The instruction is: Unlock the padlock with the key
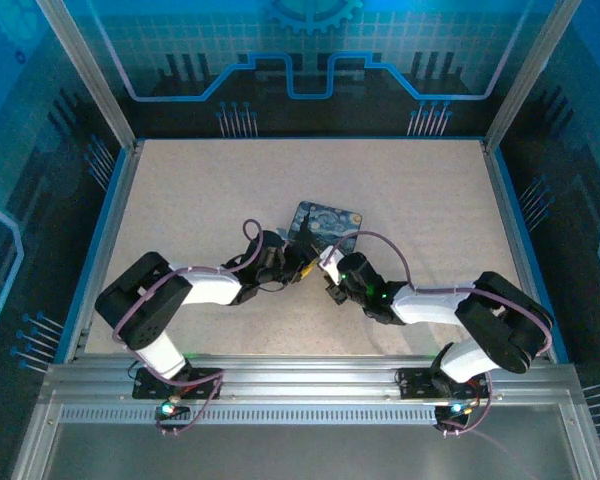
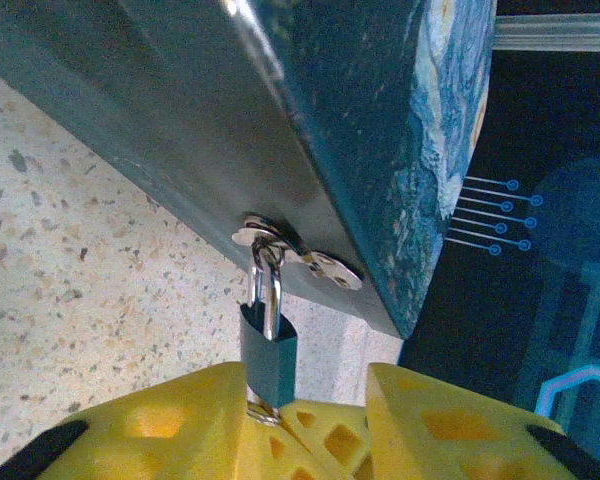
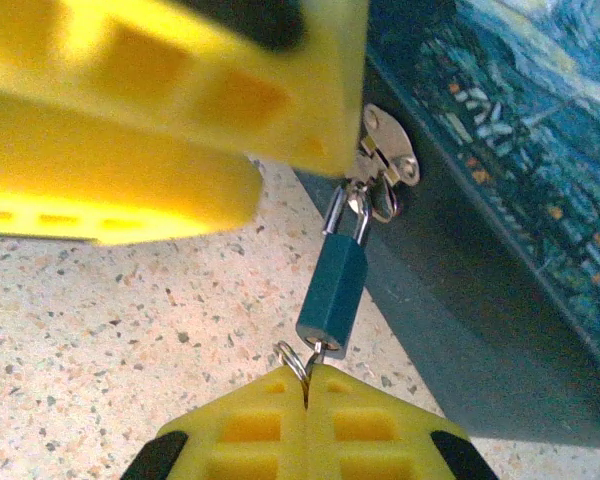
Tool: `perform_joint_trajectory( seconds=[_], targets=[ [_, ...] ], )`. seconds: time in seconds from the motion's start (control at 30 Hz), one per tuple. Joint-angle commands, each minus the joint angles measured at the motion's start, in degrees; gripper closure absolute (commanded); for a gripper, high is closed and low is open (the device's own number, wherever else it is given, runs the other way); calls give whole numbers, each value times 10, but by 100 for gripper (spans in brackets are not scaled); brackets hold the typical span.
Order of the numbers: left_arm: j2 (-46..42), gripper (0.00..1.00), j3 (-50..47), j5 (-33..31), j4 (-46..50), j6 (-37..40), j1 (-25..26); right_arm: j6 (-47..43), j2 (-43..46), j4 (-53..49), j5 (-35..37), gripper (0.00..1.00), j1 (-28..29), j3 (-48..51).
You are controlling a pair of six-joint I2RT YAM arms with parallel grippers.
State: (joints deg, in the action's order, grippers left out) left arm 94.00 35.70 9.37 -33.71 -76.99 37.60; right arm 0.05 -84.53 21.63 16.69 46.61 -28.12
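Small blue silver-shackled padlock [image 3: 332,290] is hanging on the dark-blue painted tin's [image 3: 500,150] near side. Right gripper [image 3: 307,385] is pinching the thin metal key [image 3: 317,352] beneath it; left gripper [image 2: 308,385] is straddling it, fingers apart.

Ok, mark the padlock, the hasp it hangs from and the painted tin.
padlock [image 3: 332,295]: right wrist view, on the blue body.
hasp [image 3: 388,165]: right wrist view, on the silvery plate.
tin [image 2: 450,120]: left wrist view, on the painted face.
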Motion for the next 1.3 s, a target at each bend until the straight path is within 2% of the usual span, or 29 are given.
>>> perform_joint_trajectory(
  seconds=[0.0, 0.2, 0.4, 0.47, 0.6, 0.7, 0.9, 1.27],
  targets=[
    [-35, 56, -14, -18, 45, 37, -6, 33, -10, 17, -21, 100, -9, 18],
    [-107, 47, -18, -46, 148, 99, -36, 72, 5, 58, -52, 100, -26, 51],
    [-185, 29, 36, -107, 317, 227, -72, 121, 27, 90, -116, 100, -70, 85],
    [-188, 22, 55, -103, 343, 257, -91, 137, 33, 100, -136, 100, -87, 95],
    [-165, 14, 92, -83, 372, 302, -121, 173, 48, 95, -183, 100, -122, 106],
    [-131, 10, 124, -73, 384, 335, -126, 197, 57, 88, -219, 100, -152, 112],
    [-38, 7, 193, -23, 385, 372, -126, 232, 56, 77, -297, 100, -212, 118],
    [83, 6, 289, 15, 379, 388, -126, 251, 38, 72, -344, 100, -267, 115]
  ],
)
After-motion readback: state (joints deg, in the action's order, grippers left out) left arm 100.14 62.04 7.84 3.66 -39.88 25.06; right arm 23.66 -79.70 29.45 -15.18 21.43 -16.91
